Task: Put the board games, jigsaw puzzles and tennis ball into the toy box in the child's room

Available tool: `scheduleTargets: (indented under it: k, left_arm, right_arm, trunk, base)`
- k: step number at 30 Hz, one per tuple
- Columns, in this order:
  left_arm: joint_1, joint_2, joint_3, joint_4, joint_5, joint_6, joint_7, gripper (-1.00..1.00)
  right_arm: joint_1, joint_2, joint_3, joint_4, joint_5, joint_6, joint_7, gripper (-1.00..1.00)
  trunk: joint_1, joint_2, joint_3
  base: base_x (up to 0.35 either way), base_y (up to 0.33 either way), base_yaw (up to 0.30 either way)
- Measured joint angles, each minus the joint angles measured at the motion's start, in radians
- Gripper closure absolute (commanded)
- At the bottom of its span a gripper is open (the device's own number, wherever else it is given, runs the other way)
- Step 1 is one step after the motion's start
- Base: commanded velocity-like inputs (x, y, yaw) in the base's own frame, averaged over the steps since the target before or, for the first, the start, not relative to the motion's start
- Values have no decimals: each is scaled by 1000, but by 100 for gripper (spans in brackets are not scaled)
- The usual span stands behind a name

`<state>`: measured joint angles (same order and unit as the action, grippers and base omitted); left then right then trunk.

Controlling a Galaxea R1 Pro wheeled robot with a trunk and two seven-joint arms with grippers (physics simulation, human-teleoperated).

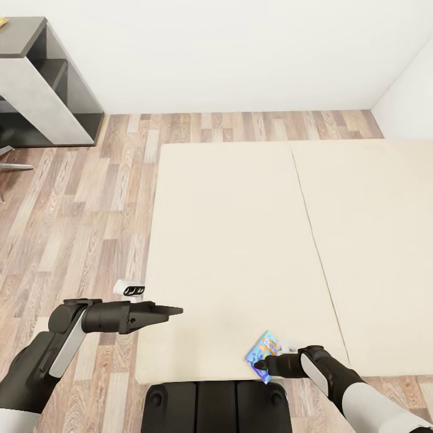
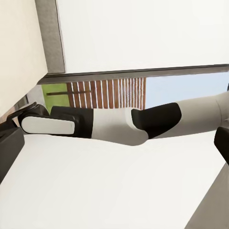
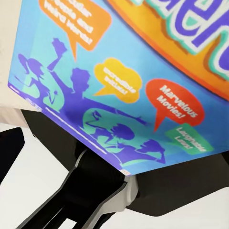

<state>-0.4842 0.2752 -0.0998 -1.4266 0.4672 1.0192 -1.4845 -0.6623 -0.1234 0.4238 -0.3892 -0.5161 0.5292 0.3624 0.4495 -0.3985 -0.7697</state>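
The light-blue board game (image 1: 266,347) with cartoon pictures sits tilted at the near edge of the cream bed (image 1: 240,240), and my right gripper (image 1: 262,363) is open at its near corner. Seen close in the right wrist view, the box lid (image 3: 119,81) shows speech bubbles and purple figures. My left gripper (image 1: 173,311) hovers over the bed's near left corner, open, with nothing in it. Its fingers (image 2: 9,148) stand wide apart at the edges of the left wrist view, with my right arm (image 2: 109,125) across the middle. The toy box is out of view.
A dark-grey shelf desk (image 1: 48,90) stands at the far left against the white wall. Wood-plank floor (image 1: 90,198) runs along the bed's left side. My black base (image 1: 216,406) is tight against the bed's near edge.
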Motion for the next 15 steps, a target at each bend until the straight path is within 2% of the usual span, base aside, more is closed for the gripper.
scheduleTargets:
  k: [6, 15]
  left_arm:
    - [0, 0, 0, 0, 0, 0, 1, -100]
    - [0, 0, 0, 0, 0, 1, 1, -100]
  right_arm:
    - [0, 0, 0, 0, 0, -1, 0, -100]
    - [0, 0, 0, -1, 0, -1, 0, -100]
  trunk:
    - [0, 0, 0]
    - [0, 0, 0]
  base:
    - [-44, 101, 0]
    - [-5, 11, 0]
